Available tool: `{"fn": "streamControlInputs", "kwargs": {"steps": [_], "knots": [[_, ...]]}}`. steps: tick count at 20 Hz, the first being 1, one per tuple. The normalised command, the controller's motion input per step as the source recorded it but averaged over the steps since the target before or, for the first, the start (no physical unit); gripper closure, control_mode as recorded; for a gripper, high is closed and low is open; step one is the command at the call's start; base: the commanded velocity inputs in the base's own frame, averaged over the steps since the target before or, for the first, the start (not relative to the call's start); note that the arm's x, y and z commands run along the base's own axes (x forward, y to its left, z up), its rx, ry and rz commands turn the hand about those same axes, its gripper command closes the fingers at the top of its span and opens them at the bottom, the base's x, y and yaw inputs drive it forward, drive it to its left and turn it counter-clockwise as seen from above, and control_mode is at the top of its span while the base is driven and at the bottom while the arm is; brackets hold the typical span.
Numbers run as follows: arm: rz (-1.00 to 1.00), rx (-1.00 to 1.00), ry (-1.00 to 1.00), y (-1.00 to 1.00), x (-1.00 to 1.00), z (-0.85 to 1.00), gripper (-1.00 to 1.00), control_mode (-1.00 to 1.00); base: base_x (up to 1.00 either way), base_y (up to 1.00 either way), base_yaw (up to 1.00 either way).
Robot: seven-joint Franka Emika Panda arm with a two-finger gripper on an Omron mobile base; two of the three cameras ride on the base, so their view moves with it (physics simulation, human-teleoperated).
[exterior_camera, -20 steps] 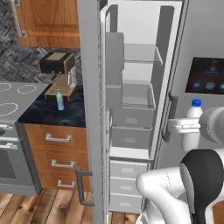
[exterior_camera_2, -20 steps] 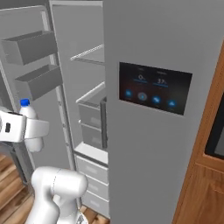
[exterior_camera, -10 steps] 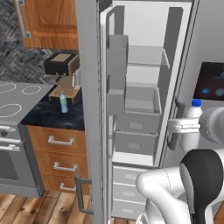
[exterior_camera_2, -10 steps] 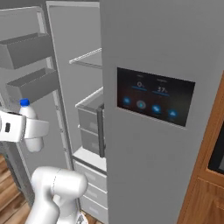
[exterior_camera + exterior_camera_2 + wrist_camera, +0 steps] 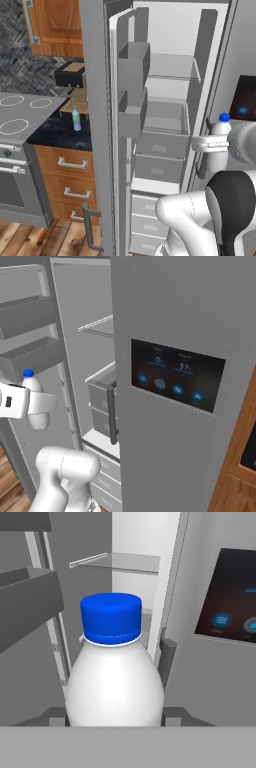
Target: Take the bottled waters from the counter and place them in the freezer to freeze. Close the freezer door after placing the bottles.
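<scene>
White, blue-capped bottle [image 5: 114, 677] sits upright, clamped in our gripper [image 5: 212, 145] before the open freezer [image 5: 167, 90]. We judge the first carry underway; next we reach inward. Farthest off, the green-capped bottle [image 5: 76, 119] waits on the counter [image 5: 55, 134].

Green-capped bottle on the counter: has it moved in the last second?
No. The green-capped bottle keeps its spot on the counter before the coffee machine; only the camera shifted.
</scene>
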Motion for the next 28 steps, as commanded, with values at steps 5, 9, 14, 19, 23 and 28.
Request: {"fn": "streamControlInputs", "kwargs": {"steps": [5, 9, 14, 19, 23, 28], "knots": [[0.0, 0.0, 0.0, 0.0, 0.0, 0.0, 1.0, 1.0, 0.35, 0.0, 0.09], [0.0, 0.0, 0.0, 0.0, 0.0, 0.0, 1.0, 1.0, 0.39, 0.0, 0.07], [0.0, 0.0, 0.0, 0.0, 0.0, 0.0, 1.0, 1.0, 0.38, 0.0, 0.01], [0.0, 0.0, 0.0, 0.0, 0.0, 0.0, 1.0, 1.0, 0.38, 0.0, 0.0], [0.0, 0.0, 0.0, 0.0, 0.0, 0.0, 1.0, 1.0, 0.37, 0.06, 0.0], [0.0, 0.0, 0.0, 0.0, 0.0, 0.0, 1.0, 1.0, 0.44, 0.16, 0.0]]}}
